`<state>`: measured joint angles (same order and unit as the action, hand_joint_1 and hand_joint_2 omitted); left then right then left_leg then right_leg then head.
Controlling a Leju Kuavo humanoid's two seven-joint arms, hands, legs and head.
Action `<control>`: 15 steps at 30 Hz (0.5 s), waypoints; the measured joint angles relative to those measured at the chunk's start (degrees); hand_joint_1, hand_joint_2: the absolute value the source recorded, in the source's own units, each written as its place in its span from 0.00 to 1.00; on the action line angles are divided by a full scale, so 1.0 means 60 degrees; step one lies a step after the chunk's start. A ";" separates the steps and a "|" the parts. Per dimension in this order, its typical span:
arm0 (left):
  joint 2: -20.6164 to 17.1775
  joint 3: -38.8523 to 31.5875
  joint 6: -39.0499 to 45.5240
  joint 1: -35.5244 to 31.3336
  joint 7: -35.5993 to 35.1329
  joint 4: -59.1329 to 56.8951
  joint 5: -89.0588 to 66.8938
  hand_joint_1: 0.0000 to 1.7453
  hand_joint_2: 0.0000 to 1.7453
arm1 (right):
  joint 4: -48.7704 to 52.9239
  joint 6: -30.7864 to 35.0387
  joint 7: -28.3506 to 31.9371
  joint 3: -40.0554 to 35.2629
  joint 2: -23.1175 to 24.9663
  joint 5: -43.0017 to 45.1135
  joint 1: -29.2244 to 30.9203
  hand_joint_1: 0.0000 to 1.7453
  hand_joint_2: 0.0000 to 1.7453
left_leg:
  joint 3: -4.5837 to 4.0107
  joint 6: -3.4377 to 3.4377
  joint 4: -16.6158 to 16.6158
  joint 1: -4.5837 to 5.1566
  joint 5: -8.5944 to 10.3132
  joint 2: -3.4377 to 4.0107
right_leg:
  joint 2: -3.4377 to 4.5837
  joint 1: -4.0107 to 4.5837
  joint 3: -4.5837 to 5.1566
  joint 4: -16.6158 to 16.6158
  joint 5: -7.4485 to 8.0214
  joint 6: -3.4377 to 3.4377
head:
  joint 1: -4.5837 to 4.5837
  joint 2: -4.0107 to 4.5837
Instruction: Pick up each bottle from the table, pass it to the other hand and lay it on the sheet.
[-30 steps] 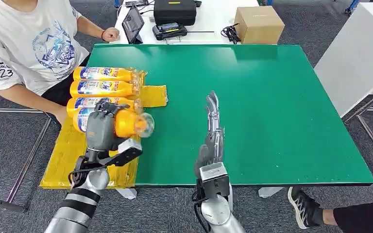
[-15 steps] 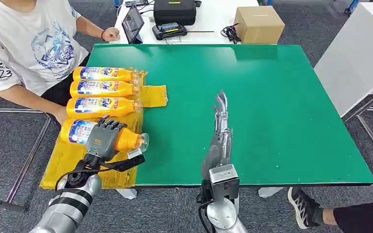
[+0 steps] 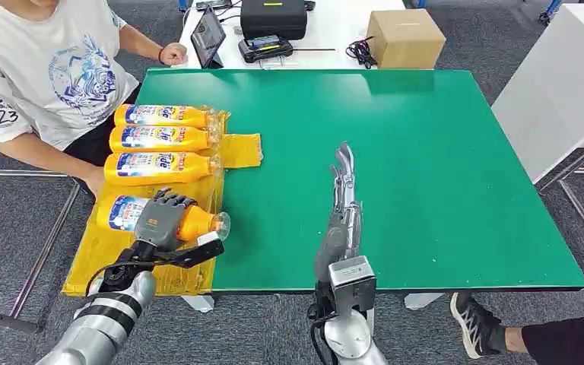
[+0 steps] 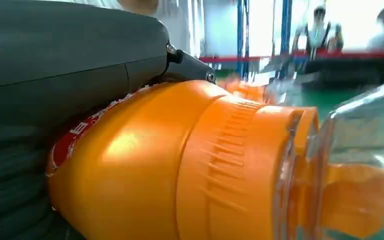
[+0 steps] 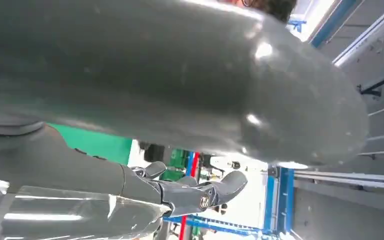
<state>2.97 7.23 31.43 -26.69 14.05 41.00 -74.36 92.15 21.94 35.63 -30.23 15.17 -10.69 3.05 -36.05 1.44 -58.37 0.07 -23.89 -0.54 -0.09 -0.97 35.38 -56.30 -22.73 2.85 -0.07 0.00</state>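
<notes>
Big green table dominates the head view, and along its left edge lies the yellow sheet. The left arm reaches up from the near left, its left hand wrapped over the fourth bottle, fingers curled across the orange body, grasping it as it is lowered toward the sheet with its clear cap pointing right. The right arm rises from the near edge at centre, right hand stretched flat and edge-on over the green, fingers straight and pointing far, holding nothing. Three bottles lie in a row on the sheet just beyond the held one, caps to the right, blue-and-white labels facing up; the print reads "Tide". At the far left sits a person in a white T-shirt with "23" on the sleeve. Up close, the left wrist view catches the held bottle's ribbed orange shoulder, its red label edge and the clear cap over an orange spout
</notes>
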 measured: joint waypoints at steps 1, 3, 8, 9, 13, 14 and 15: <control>-0.0044 0.0000 -0.0102 -0.0047 0.0007 -0.0113 0.0018 1.00 1.00 | -0.0025 0.0000 0.0004 -0.0007 0.0000 0.0018 0.0000 0.00 0.00 | 0.0000 0.0000 0.0000 0.0000 0.0000 0.0001 | 0.0000 0.0000 0.0000 0.0000 0.0000 0.0000 | -0.0004 0.0000; -0.0087 0.0000 -0.0156 -0.0126 0.0022 -0.0279 0.0062 1.00 1.00 | -0.0065 0.0000 0.0004 -0.0007 0.0000 0.0044 0.0001 0.00 0.00 | 0.0000 0.0000 0.0000 0.0000 0.0001 -0.0003 | -0.0002 0.0000 0.0000 0.0000 0.0000 0.0000 | 0.0000 0.0000; -0.0226 0.0007 -0.0931 -0.0440 0.0040 -0.0713 0.0026 1.00 1.00 | -0.0160 -0.0204 0.0004 -0.0022 0.0000 0.0113 0.0004 0.00 0.00 | 0.0002 0.0000 0.0001 -0.0001 0.0001 -0.0009 | -0.0004 0.0000 -0.0009 -0.0001 -0.0001 0.0000 | -0.0004 0.0000; -0.0255 0.0007 -0.1096 -0.0511 0.0069 -0.0805 0.0051 1.00 1.00 | -0.0189 -0.0269 0.0007 -0.0025 0.0000 0.0142 0.0004 0.00 0.00 | 0.0002 0.0000 0.0001 0.0000 0.0000 -0.0009 | -0.0004 0.0000 -0.0010 -0.0001 -0.0001 0.0000 | 0.0000 0.0000; -0.0393 0.0011 -0.1536 -0.0842 0.0237 -0.1235 0.0273 1.00 1.00 | -0.0335 -0.0452 0.0033 -0.0040 0.0000 0.0186 0.0023 0.00 0.00 | 0.0022 -0.0001 0.0004 0.0000 0.0000 -0.0008 | -0.0004 0.0000 -0.0031 0.0000 -0.0001 -0.0001 | 0.0000 0.0000; -0.0415 0.0015 -0.1569 -0.0905 0.0237 -0.1329 0.0299 0.13 1.00 | -0.0375 -0.0484 0.0033 -0.0051 0.0000 0.0193 0.0034 0.00 0.00 | 0.0028 -0.0001 0.0004 0.0000 0.0000 -0.0005 | -0.0004 0.0000 -0.0036 0.0000 0.0000 -0.0002 | -0.0004 0.0000; -0.0444 0.0018 -0.1580 -0.0955 0.0229 -0.1402 0.0288 0.13 1.00 | -0.0408 -0.0495 0.0033 -0.0055 0.0000 0.0208 0.0049 0.00 0.00 | 0.0034 -0.0001 0.0005 -0.0001 0.0000 -0.0003 | -0.0003 0.0001 -0.0039 0.0000 0.0001 -0.0004 | 0.0000 0.0000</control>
<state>0.31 7.34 21.94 -32.42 15.43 32.59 -72.63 89.70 18.97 35.82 -30.56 15.17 -9.44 3.34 -35.85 1.43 -58.34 0.07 -23.90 -0.56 -0.11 -0.97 35.15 -56.29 -22.72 2.83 -0.07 0.00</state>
